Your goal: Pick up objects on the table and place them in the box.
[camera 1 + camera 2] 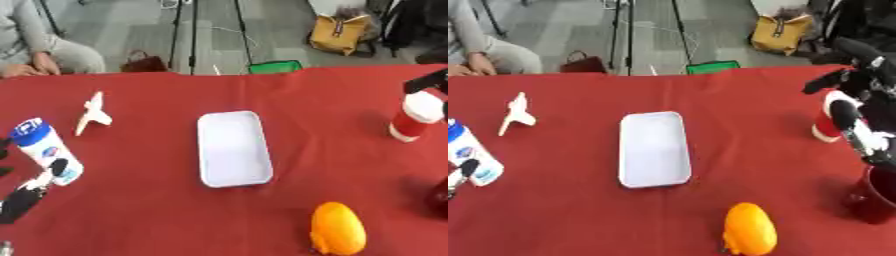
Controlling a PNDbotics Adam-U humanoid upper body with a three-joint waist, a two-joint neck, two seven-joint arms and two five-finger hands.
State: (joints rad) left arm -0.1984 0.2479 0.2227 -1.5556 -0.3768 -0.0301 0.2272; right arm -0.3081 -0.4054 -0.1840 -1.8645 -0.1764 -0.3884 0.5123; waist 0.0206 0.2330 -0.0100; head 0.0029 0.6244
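Note:
A white tray-like box (234,148) lies in the middle of the red table. At the left stands a white bottle with a blue cap (44,147). My left hand (22,197) is low beside it, open, with one finger (58,167) against the bottle's lower front and dark fingers at the view's edge on its other side. At the right a red and white cup (416,116) stands upright. My right hand (872,100) is open well above it.
A white plane-shaped toy (92,114) lies at the back left. An orange rounded object (338,228) sits near the front edge. A dark red cup (874,197) stands at the right edge. A seated person and bags are beyond the table.

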